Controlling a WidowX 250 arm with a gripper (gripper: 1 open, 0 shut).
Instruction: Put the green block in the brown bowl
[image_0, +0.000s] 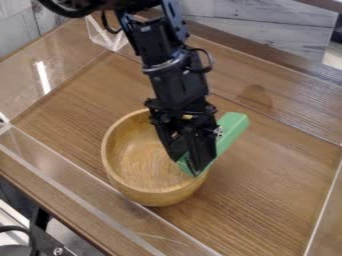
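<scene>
Green block (234, 131) pinched in my claw (197, 166), tilted over right rim of brown bowl (131, 150). Claw angled down into bowl so release should drop block inside, not onto desk (80, 95).

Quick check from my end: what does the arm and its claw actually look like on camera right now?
The arm is all black, built from blocky, boxy segments, with thin black cables looping near the wrist. The claw is black too, with long narrow fingers tapering downward. No markings are legible.
</scene>
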